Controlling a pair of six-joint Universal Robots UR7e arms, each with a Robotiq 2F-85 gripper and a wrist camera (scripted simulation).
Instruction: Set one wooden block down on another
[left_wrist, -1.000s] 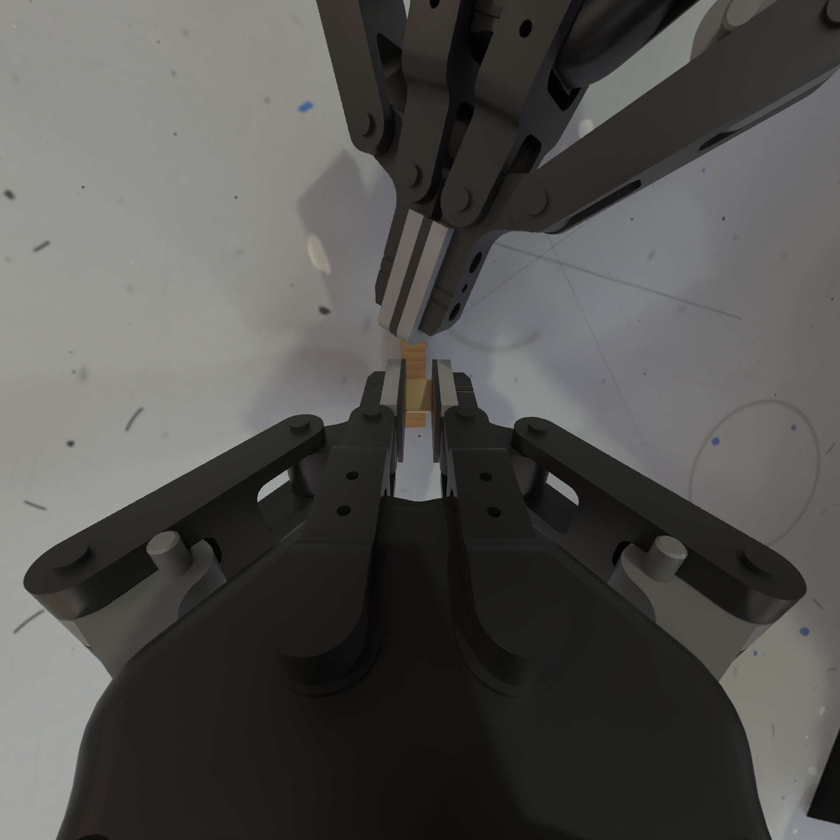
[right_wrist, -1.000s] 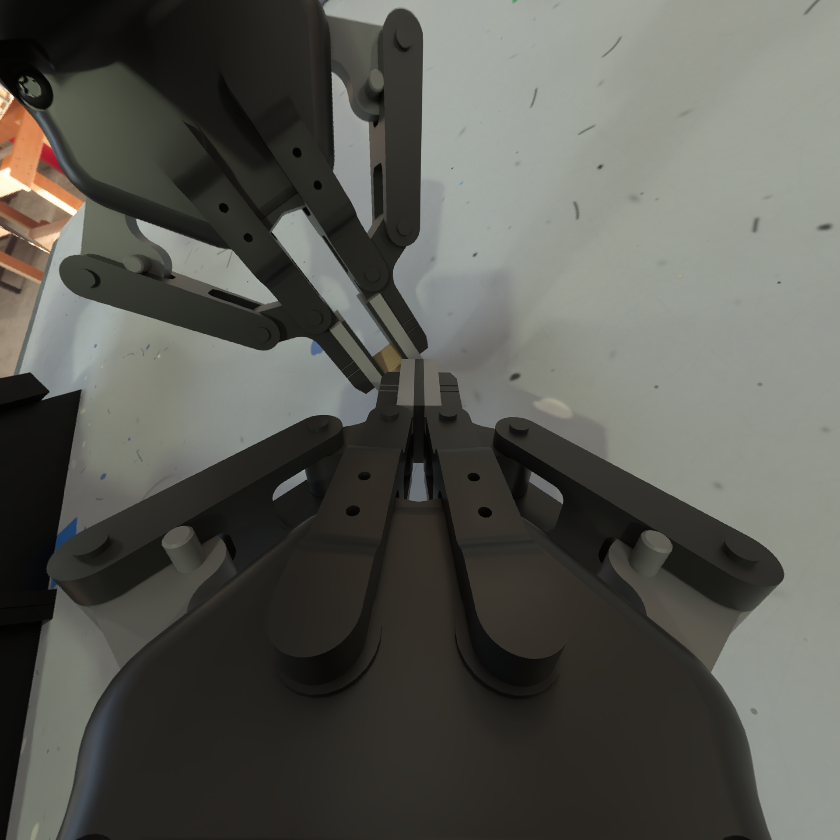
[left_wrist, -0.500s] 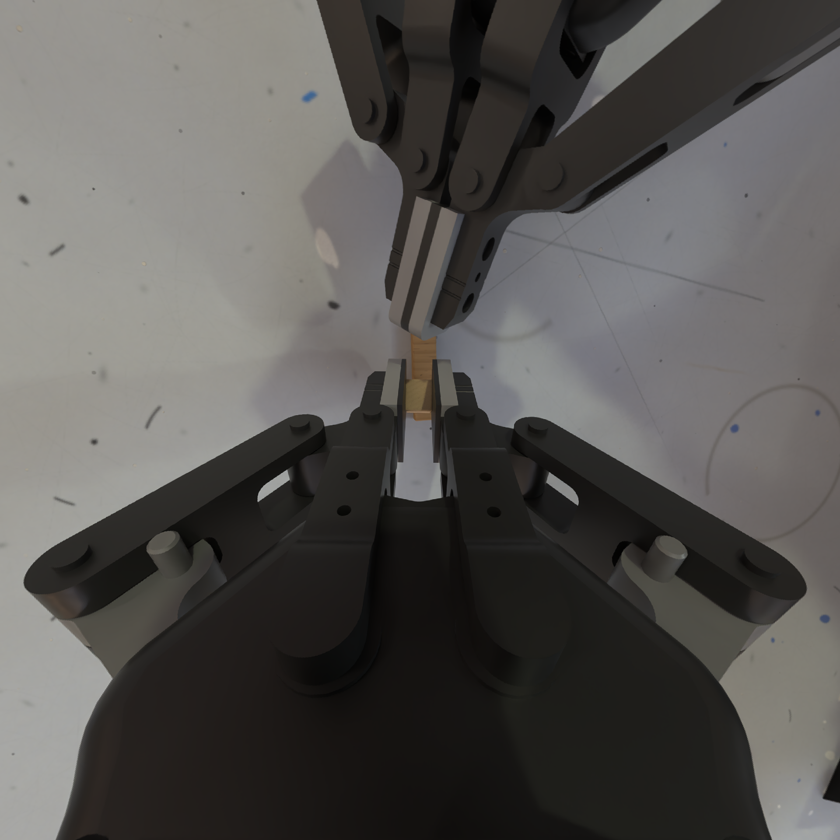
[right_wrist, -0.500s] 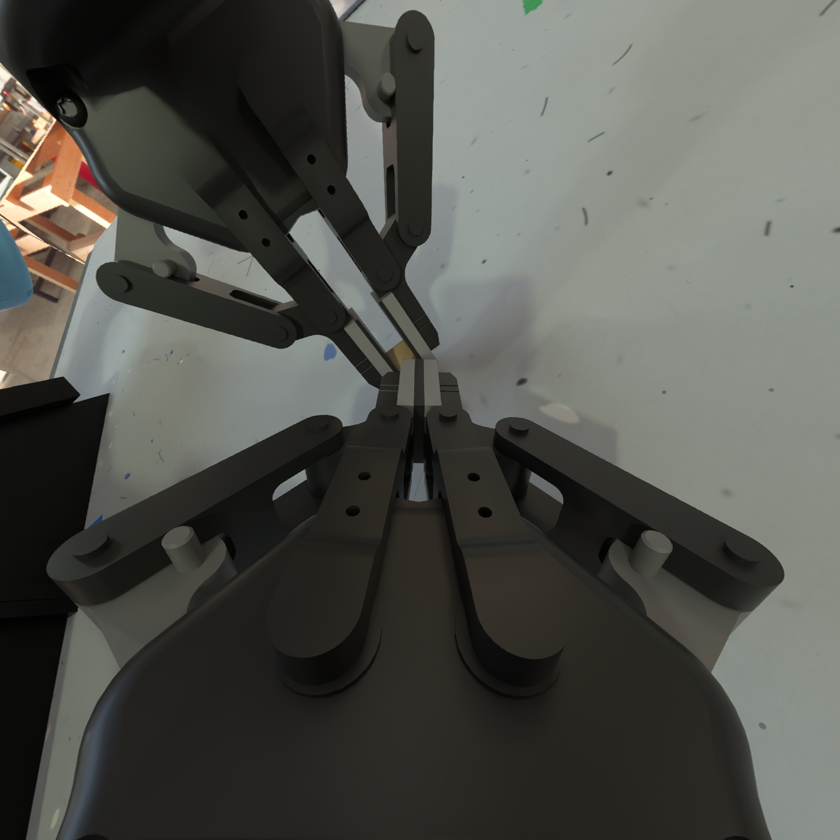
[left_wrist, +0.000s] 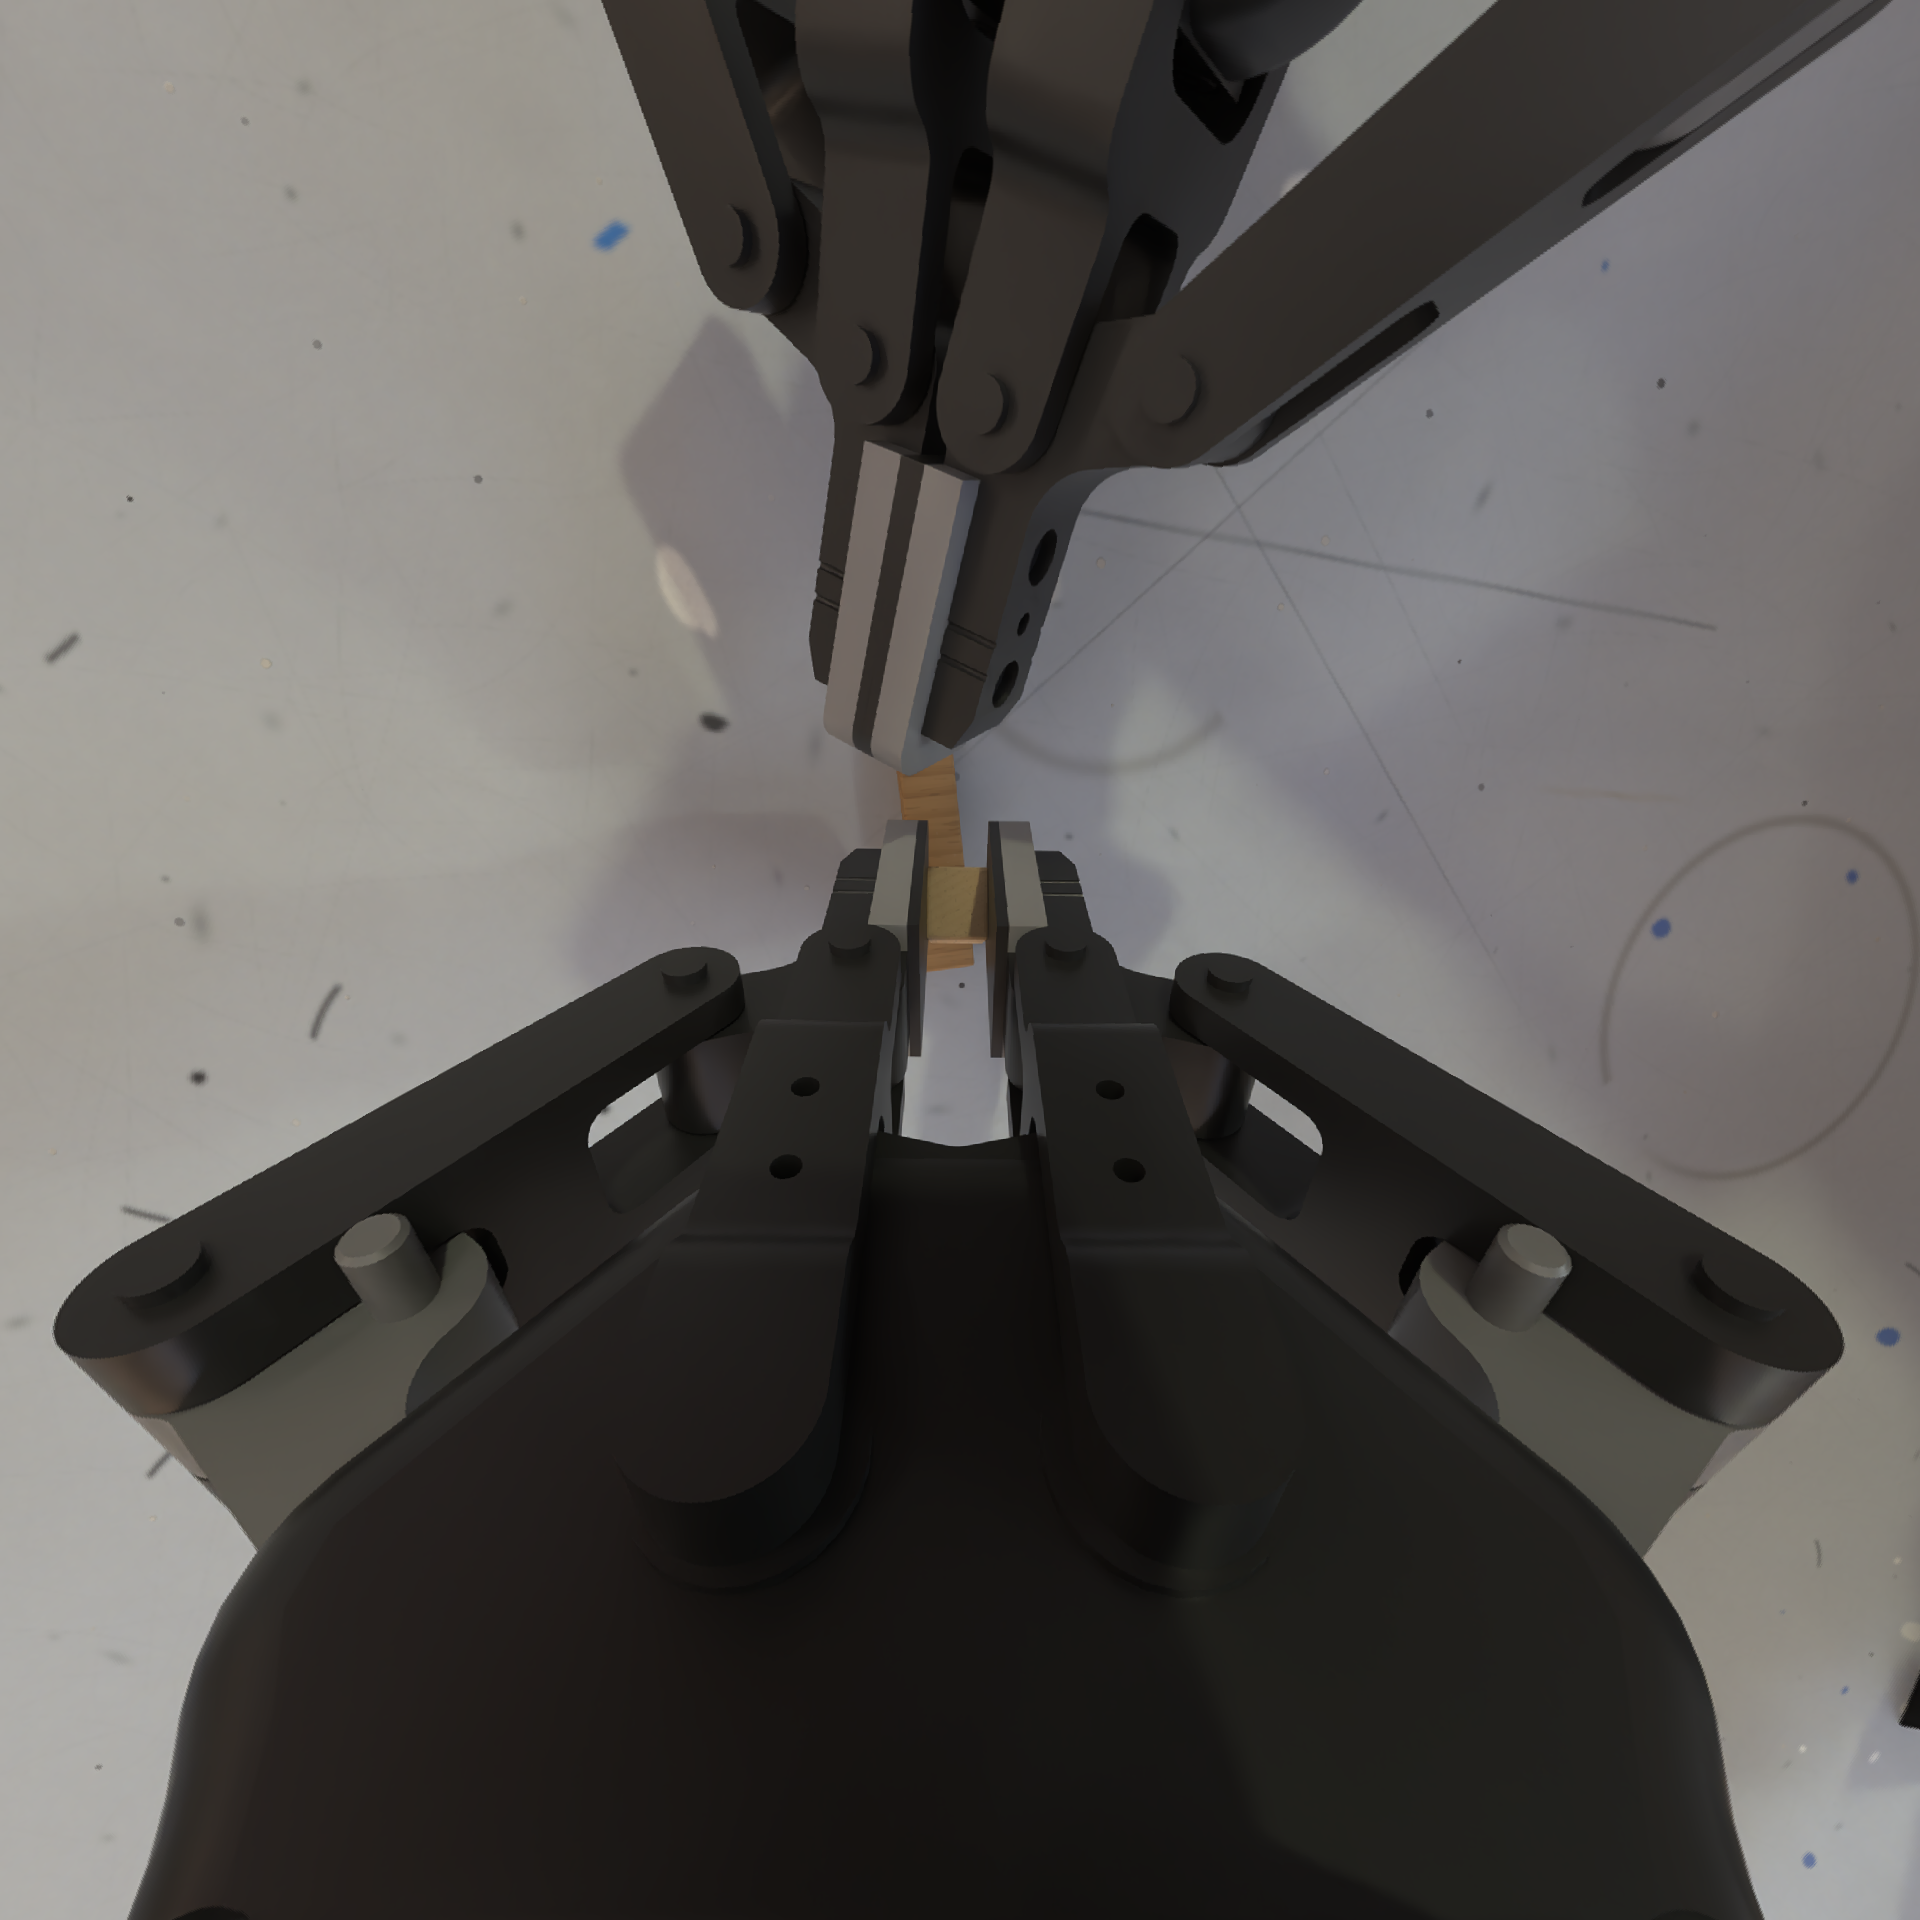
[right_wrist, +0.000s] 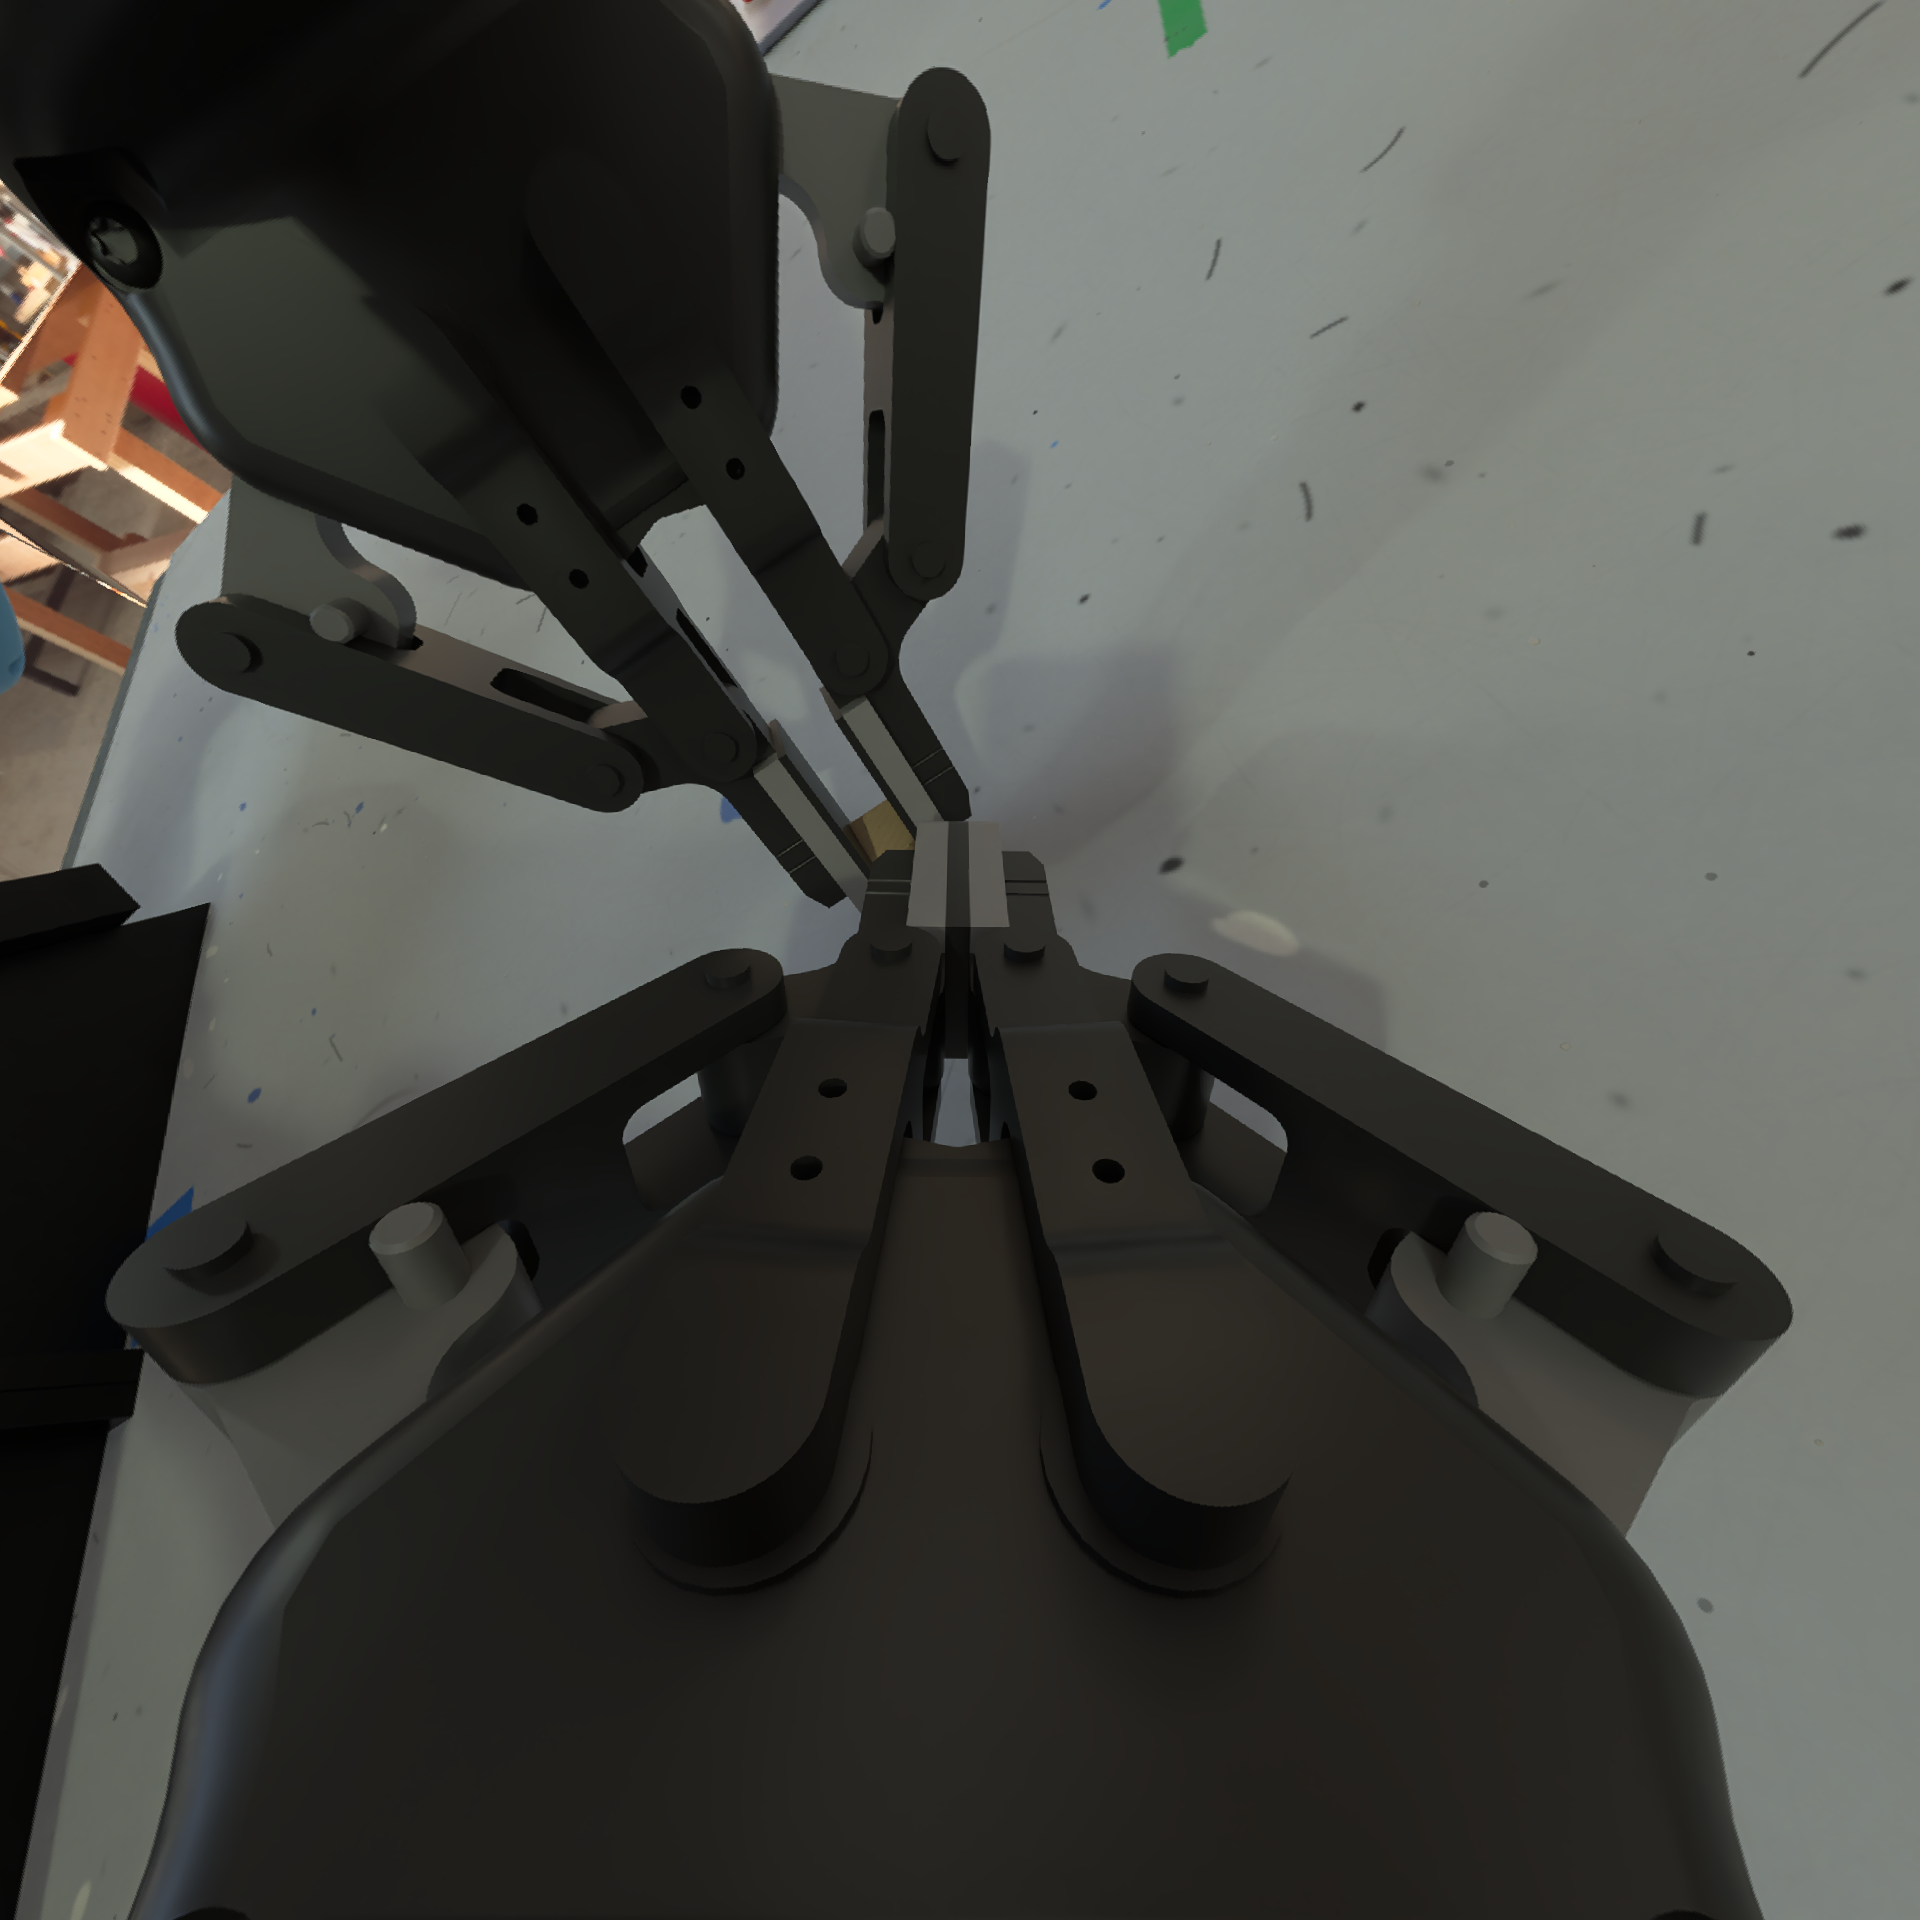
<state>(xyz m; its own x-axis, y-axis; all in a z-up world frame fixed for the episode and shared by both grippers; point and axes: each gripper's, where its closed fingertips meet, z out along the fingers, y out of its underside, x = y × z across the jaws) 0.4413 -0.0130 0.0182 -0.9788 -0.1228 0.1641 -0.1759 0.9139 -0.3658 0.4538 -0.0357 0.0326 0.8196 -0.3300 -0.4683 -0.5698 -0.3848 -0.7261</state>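
My left gripper (left_wrist: 954, 883) is shut on a small wooden block (left_wrist: 954, 916) and holds it between its pads above the white table (left_wrist: 364, 727). A second wooden block (left_wrist: 928, 802) lies just beyond and lower, partly under the tips of my right gripper (left_wrist: 894, 727). I cannot tell whether those tips touch it. In the right wrist view my right gripper (right_wrist: 956, 873) is shut with its pads together and nothing between them. The left gripper (right_wrist: 883, 842) shows there from the upper left, with the held block (right_wrist: 881, 831) between its pads.
A black flat object (right_wrist: 83, 1091) lies at the table's left edge, with wooden shelving (right_wrist: 73, 457) beyond it. A green tape mark (right_wrist: 1184, 26) is at the far edge. A black corner (left_wrist: 1907, 1725) shows at the lower right. The table is speckled and scratched.
Both grippers keep their grip states. The right wrist view now takes in more of the table's left edge and the green tape. The right gripper's tips have drifted slightly left over the far block.
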